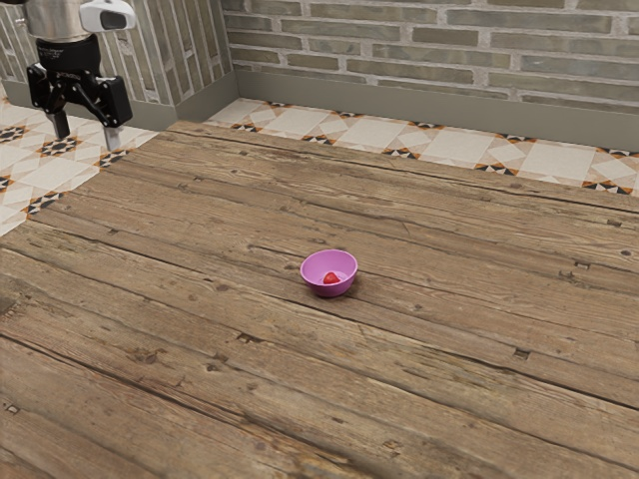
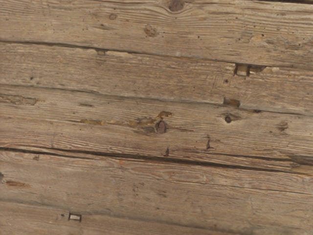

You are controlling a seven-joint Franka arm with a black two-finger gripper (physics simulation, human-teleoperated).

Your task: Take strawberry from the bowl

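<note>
In the exterior view, the black two-finger tool hangs at the upper left, its two fingers apart with nothing between them; the white and metallic arm above it is cut off by the picture's upper edge; the brown, weathered wooden-plank counter runs out of the picture at the lower edge and at the exterior view's right; the small, round, pink-purple bowl stands upright on it, well apart from the tool; the small red strawberry lies inside the bowl, its lower part hidden by the near wall; its far side is hidden too, and its stem end is too small to make out.

In the wrist view, the counter's planks run past the picture's edges, with dark seams between them; a dark round knot sits in one plank; the depths of the small dark notches are hard to make out.
</note>
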